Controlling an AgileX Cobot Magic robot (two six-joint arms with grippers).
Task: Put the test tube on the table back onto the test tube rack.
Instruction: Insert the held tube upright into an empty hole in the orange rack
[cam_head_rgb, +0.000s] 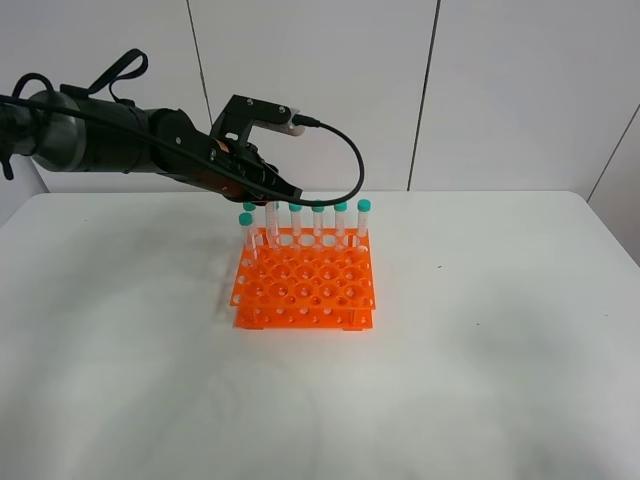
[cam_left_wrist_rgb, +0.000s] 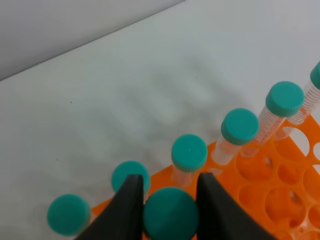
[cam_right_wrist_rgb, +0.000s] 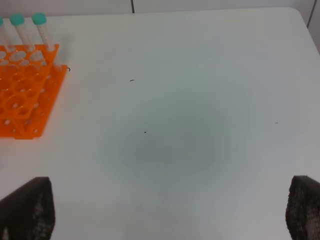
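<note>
The slim clear plastic test tube with the teal screw cap is pinched between the two black fingers of the left claw, which is closed tight on it right at the cap. From where I stand the tube hangs upright beneath that claw, over the far left part of the bright orange plastic rack with its grid of round holes. Its lower end drops in among the back row there. I cannot tell whether it is fully seated in a hole.

Just beside the claw stand the other teal-capped tubes, all upright in the rack. Two are on one side of the claw and four run off in a line on the other. Close up, their caps crowd right against the fingers, with the orange grid below them.

The rack rests on the large white matte table, with open tabletop all round it.

The right claw hangs over bare white table with its two dark pads spread wide apart. The rack lies well away from this claw, off to one side.
</note>
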